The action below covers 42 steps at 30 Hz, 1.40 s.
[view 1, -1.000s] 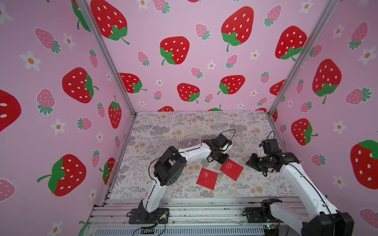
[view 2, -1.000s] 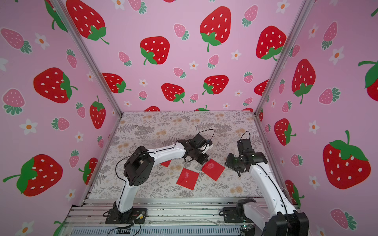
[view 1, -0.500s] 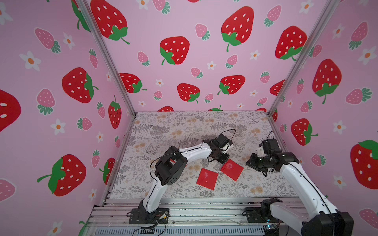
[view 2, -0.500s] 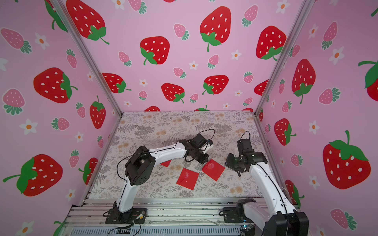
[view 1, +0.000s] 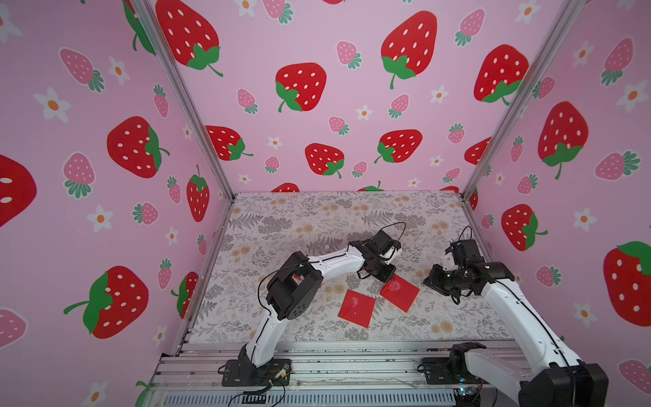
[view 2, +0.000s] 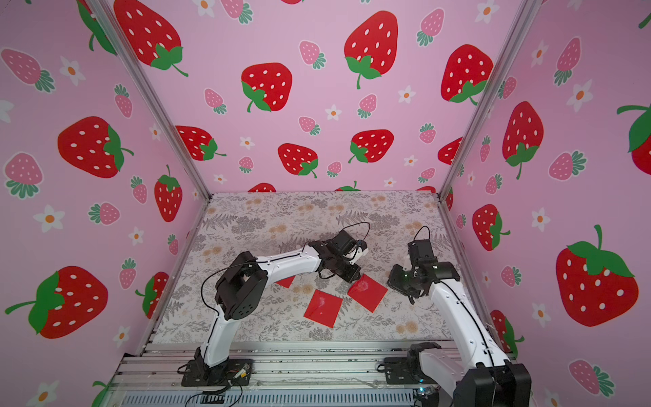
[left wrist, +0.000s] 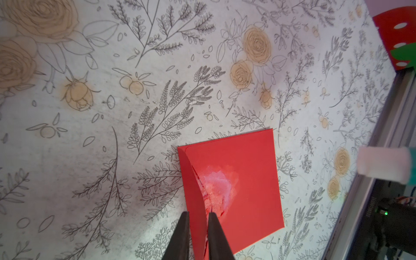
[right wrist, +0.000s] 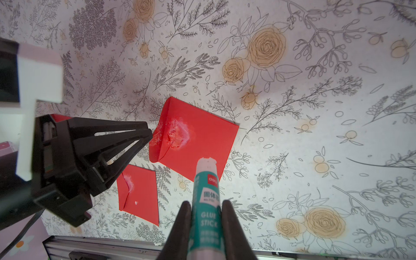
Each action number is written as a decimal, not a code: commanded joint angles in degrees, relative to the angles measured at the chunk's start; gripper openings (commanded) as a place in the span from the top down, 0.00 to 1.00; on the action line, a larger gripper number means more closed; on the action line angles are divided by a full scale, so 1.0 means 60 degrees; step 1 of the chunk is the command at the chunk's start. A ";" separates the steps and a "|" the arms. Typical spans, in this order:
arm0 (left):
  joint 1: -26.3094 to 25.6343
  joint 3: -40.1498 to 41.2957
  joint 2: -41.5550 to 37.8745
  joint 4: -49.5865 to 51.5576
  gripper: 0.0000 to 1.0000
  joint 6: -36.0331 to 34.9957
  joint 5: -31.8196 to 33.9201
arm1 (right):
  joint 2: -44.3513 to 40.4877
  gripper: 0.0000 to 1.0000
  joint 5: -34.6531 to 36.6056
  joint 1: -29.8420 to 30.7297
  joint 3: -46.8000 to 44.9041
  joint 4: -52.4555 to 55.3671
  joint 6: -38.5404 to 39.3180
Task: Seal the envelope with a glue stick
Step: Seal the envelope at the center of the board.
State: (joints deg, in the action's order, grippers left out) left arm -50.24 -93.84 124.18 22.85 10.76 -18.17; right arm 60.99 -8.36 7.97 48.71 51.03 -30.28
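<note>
Our right end effector [right wrist: 206, 203] clamps the glue stick [right wrist: 206, 180] mid-barrel. We judge it light, stiff, slick-walled.

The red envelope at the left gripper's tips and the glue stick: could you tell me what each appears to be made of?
The red envelope looks like matte paper or thin card: its flap curls and creases, and a whitish smear marks it. The glue stick is apparently a smooth plastic tube with a glossy teal printed label; the white tip looks like soft, waxy glue.
</note>
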 commanded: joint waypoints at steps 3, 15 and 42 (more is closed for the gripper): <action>-0.0001 0.0258 -0.0254 -0.0172 0.82 0.0065 -0.0296 | 0.0080 1.00 -0.0185 -0.0052 0.0204 0.0138 0.0125; 0.0016 0.0267 -0.0247 -0.0076 0.93 -0.0021 -0.0162 | 0.0066 1.00 -0.0202 -0.0053 0.0202 0.0142 0.0140; 0.1100 -0.2446 0.0941 0.3828 0.99 -0.3143 0.1316 | 0.0351 1.00 -0.0284 -0.0050 0.0232 0.0033 0.0257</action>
State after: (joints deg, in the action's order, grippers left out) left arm -43.40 -106.30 127.74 42.00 -7.09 -10.07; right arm 62.57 -8.99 7.97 48.71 50.96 -29.30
